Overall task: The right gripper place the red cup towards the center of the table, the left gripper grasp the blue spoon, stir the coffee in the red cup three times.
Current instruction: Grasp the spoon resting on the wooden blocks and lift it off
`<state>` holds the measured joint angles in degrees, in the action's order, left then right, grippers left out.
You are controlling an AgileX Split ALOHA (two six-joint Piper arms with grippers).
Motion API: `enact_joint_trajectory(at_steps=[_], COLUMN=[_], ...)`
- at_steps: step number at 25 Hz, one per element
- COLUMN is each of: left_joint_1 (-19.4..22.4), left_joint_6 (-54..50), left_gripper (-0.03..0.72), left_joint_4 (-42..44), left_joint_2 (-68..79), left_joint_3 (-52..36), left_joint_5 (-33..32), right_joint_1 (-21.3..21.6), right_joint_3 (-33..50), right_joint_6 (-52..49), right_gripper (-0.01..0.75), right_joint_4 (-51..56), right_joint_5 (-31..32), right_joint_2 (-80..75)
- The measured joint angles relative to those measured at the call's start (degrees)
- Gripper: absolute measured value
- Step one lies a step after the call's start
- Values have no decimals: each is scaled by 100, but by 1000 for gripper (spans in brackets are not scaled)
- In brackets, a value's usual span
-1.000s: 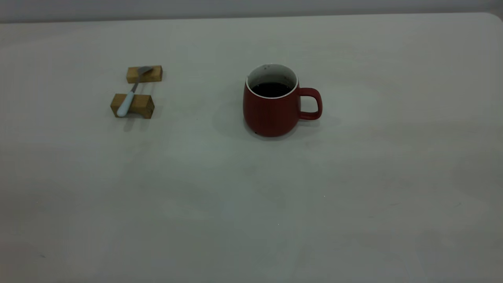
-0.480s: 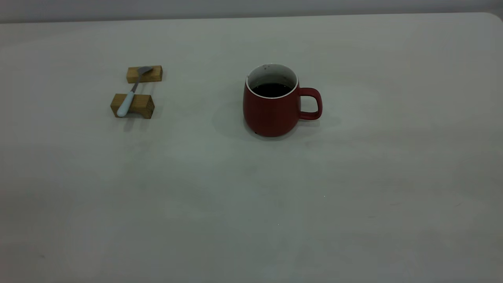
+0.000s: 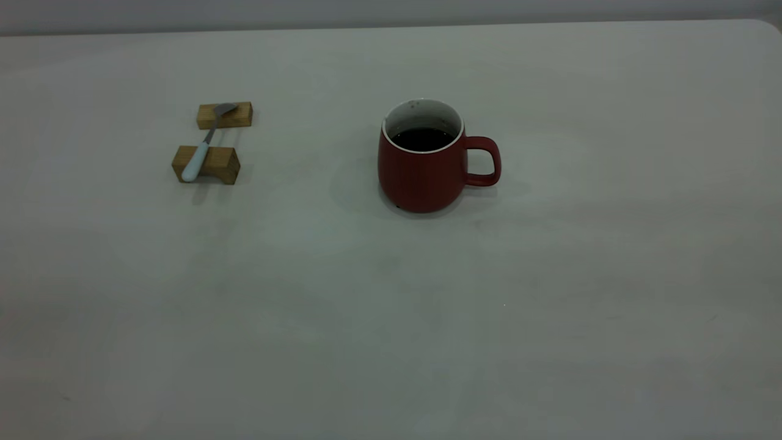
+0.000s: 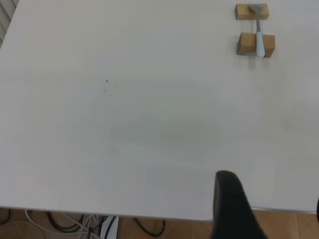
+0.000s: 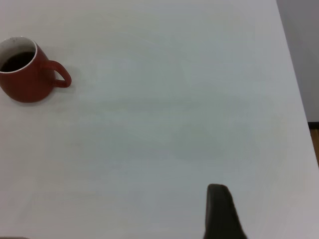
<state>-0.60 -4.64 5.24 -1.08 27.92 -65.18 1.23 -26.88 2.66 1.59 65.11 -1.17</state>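
Observation:
The red cup (image 3: 421,177) stands upright near the middle of the table (image 3: 391,318), its handle turned to the right, with dark coffee (image 3: 423,139) inside. It also shows in the right wrist view as the red cup (image 5: 25,82), far from my right gripper (image 5: 269,201). The blue spoon (image 3: 201,150) lies across two wooden blocks at the far left. In the left wrist view the blue spoon (image 4: 259,42) is far from my left gripper (image 4: 271,191). Both grippers hang open and empty near the table's near edge, outside the exterior view.
Two tan wooden blocks (image 3: 224,115) (image 3: 211,165) carry the spoon. Cables (image 4: 89,226) lie on the brown floor below the table edge. The table's rounded corner (image 3: 767,24) is at the far right.

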Motion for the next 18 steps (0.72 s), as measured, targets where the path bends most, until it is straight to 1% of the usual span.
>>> enact_joint_trajectory(at_steps=[9, 11, 13, 16, 18], left_joint_1=[0, 0, 0, 0, 0], left_joint_6=[-171, -273, -308, -332, -332], left_gripper=[485, 518, 568, 642, 661], left_joint_4=[83, 83, 107, 196, 218], left_joint_2=[15, 213, 647, 1661, 2503], left_joint_3=[0, 45, 191, 486, 691], left_joint_5=[6, 53, 247, 651, 1006], right_joint_1=[0, 0, 0, 0, 0], right_joint_3=[0, 0, 0, 0, 0], right_joint_6=[0, 0, 0, 0, 0], right_gripper=[512, 512, 512, 512, 512], right_joint_4=[0, 0, 0, 0, 0], right_joint_5=[0, 0, 0, 0, 0], right_joint_2=[0, 0, 0, 0, 0])
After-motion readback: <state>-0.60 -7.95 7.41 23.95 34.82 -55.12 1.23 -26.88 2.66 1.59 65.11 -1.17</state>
